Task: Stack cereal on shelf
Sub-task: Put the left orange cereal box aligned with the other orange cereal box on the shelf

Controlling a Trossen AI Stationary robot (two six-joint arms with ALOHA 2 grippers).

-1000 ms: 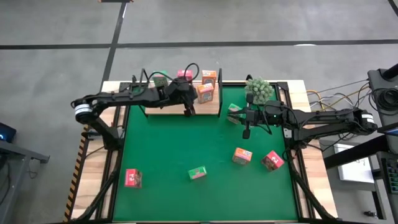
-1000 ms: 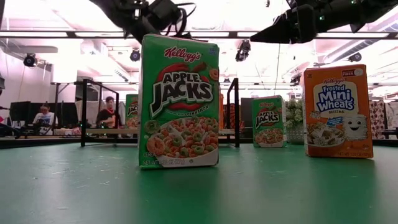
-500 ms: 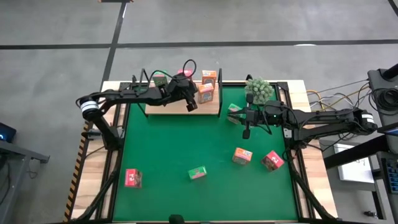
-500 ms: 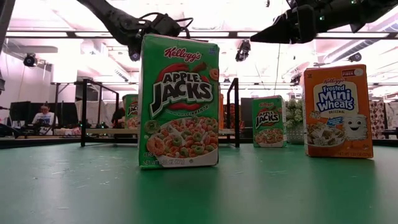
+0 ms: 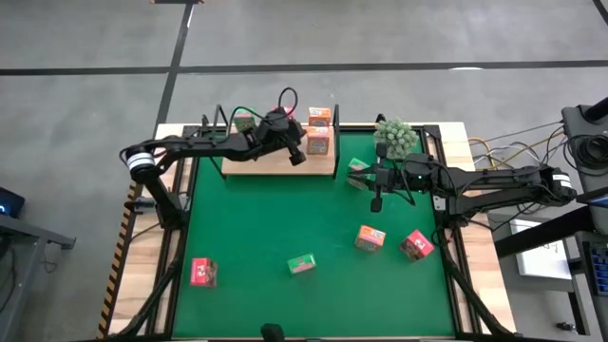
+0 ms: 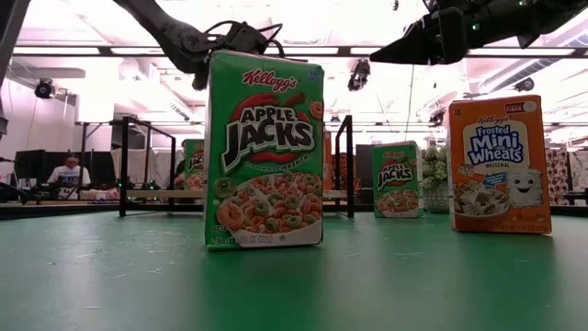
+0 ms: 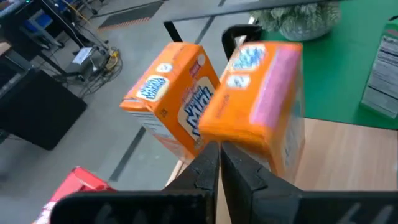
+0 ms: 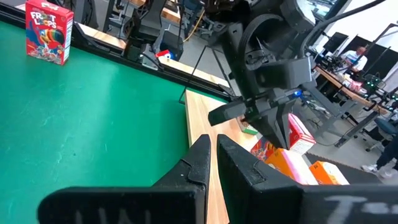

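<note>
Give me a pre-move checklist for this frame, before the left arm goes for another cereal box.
1. Left gripper empty: ok, shut with nothing between its fingers, over the shelf.
2. Right gripper out of the way: ok, shut and empty above the mat, beside the plant.
3. Orange boxes settled on the shelf: cannot tell, in the left wrist view one looks tilted.
4. Boxes left to pick: ok, a pink-red box, a green box, an orange box and another pink-red box lie on the mat.
5. Free space on the shelf: cannot tell, the arm covers part of it.
</note>
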